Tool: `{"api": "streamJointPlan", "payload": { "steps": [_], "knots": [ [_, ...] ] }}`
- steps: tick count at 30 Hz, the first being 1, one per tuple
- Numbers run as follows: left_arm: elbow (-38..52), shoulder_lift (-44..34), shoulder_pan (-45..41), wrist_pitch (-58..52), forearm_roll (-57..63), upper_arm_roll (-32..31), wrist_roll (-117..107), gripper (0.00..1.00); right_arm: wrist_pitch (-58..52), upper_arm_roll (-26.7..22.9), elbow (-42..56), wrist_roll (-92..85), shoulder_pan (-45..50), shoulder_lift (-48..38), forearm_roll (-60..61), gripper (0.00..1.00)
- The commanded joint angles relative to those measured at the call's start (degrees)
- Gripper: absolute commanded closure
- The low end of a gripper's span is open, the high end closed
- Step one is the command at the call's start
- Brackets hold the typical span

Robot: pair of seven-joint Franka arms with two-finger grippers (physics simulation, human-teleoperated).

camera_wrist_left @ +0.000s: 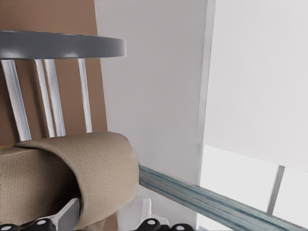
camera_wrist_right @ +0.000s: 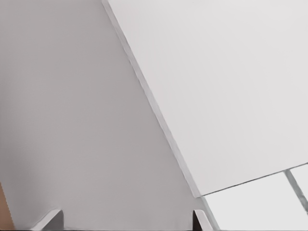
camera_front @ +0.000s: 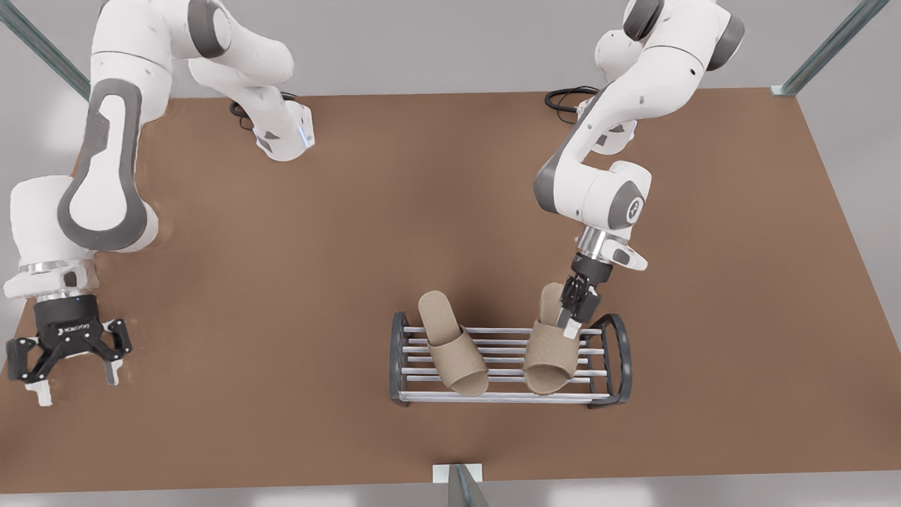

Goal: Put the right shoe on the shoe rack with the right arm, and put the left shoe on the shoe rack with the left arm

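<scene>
Both slippers lie across the shoe rack [camera_front: 612, 352], near the table's front edge.
The left gripper [camera_front: 576, 310] pinches the soft, light left shoe [camera_front: 552, 355] at its strap edge; the right gripper [camera_front: 70, 359] waits wide open, well apart from the right shoe [camera_front: 454, 348].

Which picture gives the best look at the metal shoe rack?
The front view: the whole shoe rack shows there, both slippers on its rods, the left gripper at one slipper. The left wrist view catches just an end frame and a few rods. The right wrist view faces walls.
</scene>
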Motion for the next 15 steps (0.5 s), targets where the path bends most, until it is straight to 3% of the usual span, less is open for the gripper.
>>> {"api": "streamJointPlan", "payload": {
  "steps": [1,3,6,7,10,13,14,15],
  "knots": [
    [-0.4,-0.04,-0.17,0.64,0.65,-0.02,0.04,0.0,-67.92,-1.09,7.8,71.21,-0.42,1.19,-40.87,0.0],
    [-0.4,0.04,-0.09,0.64,1.0,-0.02,0.04,0.0,-74.97,-1.18,8.06,115.82,7.76,0.31,-50.11,0.0],
    [0.39,-0.31,-0.17,1.78,0.74,-0.11,-0.14,0.0,-82.09,-1.09,9.12,123.14,8.29,-5.49,-52.13,0.0],
    [4.59,-0.83,-0.26,6.6,0.22,-0.98,-1.19,0.0,-82.09,-0.56,7.45,124.98,8.64,-7.95,-54.24,0.0],
    [7.86,-11.82,2.63,8.64,-7.96,-1.43,-1.46,0.0,-80.51,-0.39,2.53,126.13,8.91,-11.82,-55.65,0.0],
    [7.86,-17.27,14.22,8.55,10.4,-1.43,0.56,0.0,-78.14,0.05,-0.37,126.13,9.0,-13.67,-56.09,0.0],
    [5.33,-16.67,15.99,8.64,28.45,-1.25,9.67,0.0,-78.14,0.14,-0.46,126.21,9.0,-13.67,-56.09,0.0],
    [5.05,-12.8,18.98,6.11,36.23,-1.34,11.63,0.0,-77.96,0.14,-0.81,126.21,9.0,-13.67,-56.09,0.0]
  ]
}}
